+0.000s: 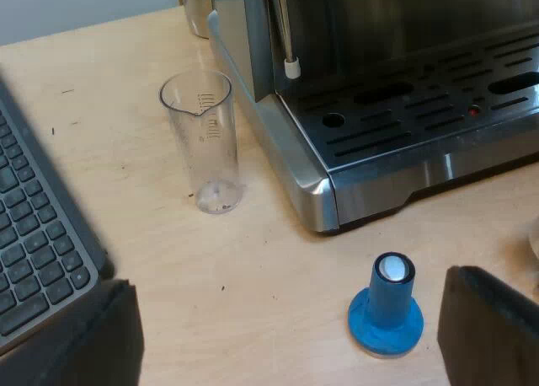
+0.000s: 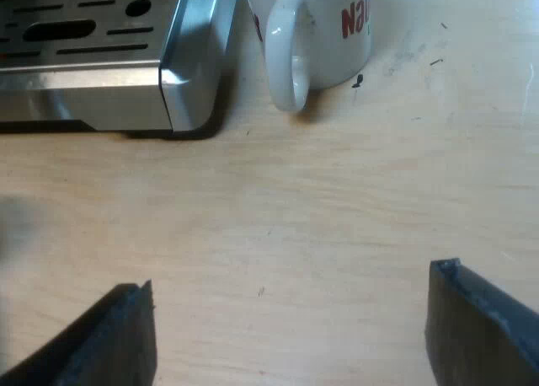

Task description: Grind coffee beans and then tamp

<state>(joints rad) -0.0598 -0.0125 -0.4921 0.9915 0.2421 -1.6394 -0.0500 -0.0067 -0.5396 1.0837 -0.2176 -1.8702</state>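
The blue tamper [image 1: 386, 306] stands upright (axis vertical) off the espresso machine's [image 1: 404, 150] tray corner, just ahead of the left tool [image 1: 290, 297], spread and empty; the right tool [image 2: 295, 281], also spread, seems farther.

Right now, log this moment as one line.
left gripper: fingers open, near blue tamper | right gripper: fingers open, near mug | measuring glass: upright beside espresso machine

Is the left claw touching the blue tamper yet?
Apart. The left wrist view shows the blue tamper standing clear of the open left claw, with bare table visible between its base and each of the fingers.
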